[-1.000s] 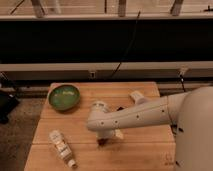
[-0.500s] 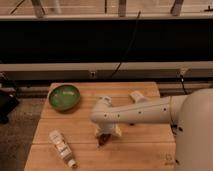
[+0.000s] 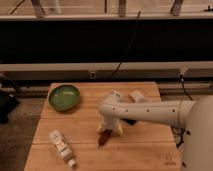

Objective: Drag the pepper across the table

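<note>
The pepper (image 3: 104,138), small, dark red-brown and tapered, lies near the middle of the light wooden table (image 3: 145,152). My gripper (image 3: 108,131) hangs from the white arm that reaches in from the right. It points down at the pepper's upper end and seems to touch it. The arm hides part of the pepper and part of a flat dark object (image 3: 131,121) behind the gripper.
A green bowl (image 3: 64,96) stands at the table's back left. A white bottle (image 3: 62,147) lies on its side at the front left. A small white object (image 3: 138,96) sits at the back, right of centre. A dark mark (image 3: 170,159) is near the front right corner.
The arm and gripper have shifted a little to the right and towards the back. The pepper has stayed in about the same place.
</note>
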{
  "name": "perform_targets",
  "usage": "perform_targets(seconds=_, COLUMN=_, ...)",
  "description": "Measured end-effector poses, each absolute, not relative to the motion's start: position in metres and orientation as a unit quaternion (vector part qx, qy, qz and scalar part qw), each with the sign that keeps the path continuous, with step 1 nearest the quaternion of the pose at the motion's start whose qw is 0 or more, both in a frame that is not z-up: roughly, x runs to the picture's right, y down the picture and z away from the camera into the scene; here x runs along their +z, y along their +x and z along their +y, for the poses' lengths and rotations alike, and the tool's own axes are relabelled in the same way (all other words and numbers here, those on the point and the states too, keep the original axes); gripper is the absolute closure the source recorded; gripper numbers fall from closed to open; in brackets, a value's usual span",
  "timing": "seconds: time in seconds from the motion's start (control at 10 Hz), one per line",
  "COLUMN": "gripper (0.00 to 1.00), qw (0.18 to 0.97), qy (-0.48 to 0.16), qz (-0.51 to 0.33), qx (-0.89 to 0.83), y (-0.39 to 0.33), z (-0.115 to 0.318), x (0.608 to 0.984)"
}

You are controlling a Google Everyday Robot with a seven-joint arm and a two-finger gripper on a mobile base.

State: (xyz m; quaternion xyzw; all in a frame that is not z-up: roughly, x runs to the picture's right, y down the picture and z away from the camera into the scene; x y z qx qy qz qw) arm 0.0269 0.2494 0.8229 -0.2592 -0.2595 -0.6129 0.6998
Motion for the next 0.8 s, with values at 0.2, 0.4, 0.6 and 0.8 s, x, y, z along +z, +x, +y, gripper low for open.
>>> perform_targets(seconds=0.2, gripper=0.72, qw=0.702, qy=-0.251, qz=-0.262, qx=-0.613, y=0.028, z=0.247, x=0.822)
perform_targets(seconds=0.4, gripper=0.92, qw=0.701, qy=-0.252, qz=-0.26, qx=-0.615, y=0.029, z=0.244, x=0.82)
perform_targets(seconds=0.6, gripper=1.0, qw=0.7, qy=-0.252, qz=-0.263, qx=-0.614, y=0.028, z=0.244, x=0.818)
perform_targets(seconds=0.8, gripper=1.0, qw=0.693, qy=-0.241, qz=-0.248, qx=-0.632, y=0.019, z=0.238, x=0.806)
